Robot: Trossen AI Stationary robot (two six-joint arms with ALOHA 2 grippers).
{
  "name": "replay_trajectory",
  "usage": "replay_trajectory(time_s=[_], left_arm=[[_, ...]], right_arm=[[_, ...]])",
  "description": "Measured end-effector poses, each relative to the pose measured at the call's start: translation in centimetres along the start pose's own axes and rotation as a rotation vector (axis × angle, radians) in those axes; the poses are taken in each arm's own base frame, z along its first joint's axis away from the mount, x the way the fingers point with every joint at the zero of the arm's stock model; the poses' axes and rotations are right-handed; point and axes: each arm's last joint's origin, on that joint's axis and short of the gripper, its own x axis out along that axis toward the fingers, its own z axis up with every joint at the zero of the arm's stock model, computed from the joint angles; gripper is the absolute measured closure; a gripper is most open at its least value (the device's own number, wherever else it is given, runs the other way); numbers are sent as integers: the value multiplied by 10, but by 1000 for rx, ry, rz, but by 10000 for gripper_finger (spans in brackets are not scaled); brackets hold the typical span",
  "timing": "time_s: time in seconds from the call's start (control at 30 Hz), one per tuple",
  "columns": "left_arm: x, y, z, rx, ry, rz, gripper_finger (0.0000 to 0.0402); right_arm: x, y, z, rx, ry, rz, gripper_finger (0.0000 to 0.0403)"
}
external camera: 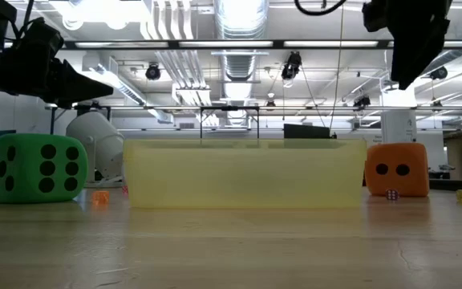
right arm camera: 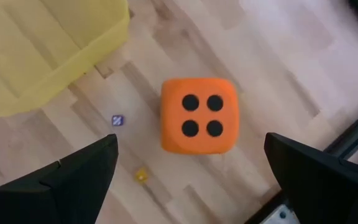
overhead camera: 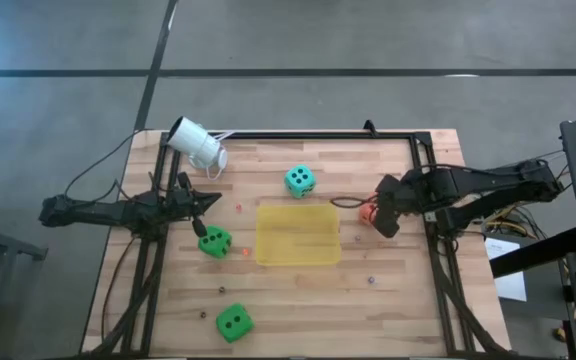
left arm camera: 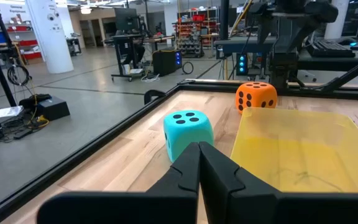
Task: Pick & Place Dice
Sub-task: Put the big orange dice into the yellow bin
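Note:
An orange die (right arm camera: 199, 116) rests on the wooden table, four pips up, just right of the yellow tray (overhead camera: 298, 235). My right gripper (right arm camera: 191, 148) hangs above it, open and pointing steeply down, its fingers wide on either side and clear of the die. A teal die (overhead camera: 300, 180) sits behind the tray. Two green dice (overhead camera: 214, 241) (overhead camera: 233, 321) lie at the left and near left. My left gripper (left arm camera: 199, 149) is shut, level above the table's left side, holding nothing.
White cups with handles lie at the far left corner. Tiny dice, one purple (right arm camera: 117, 120) and one yellow (right arm camera: 141, 176), dot the wood near the orange die. A black frame (overhead camera: 423, 150) borders the table.

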Motion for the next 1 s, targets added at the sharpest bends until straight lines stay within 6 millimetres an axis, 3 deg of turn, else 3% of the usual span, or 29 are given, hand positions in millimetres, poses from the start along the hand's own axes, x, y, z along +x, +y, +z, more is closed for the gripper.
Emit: replay_trajectory(time_s=[0.27, 0.57, 1.0], left_arm=[[0, 0, 0, 0, 0, 0, 394], [0, 0, 0, 0, 0, 0, 394], [0, 0, 0, 0, 0, 1, 394]], right_arm=[[18, -15, 21, 20, 92, 10, 3], [40, -15, 37, -51, 143, 13, 3], [68, -31, 24, -25, 159, 69, 3]])
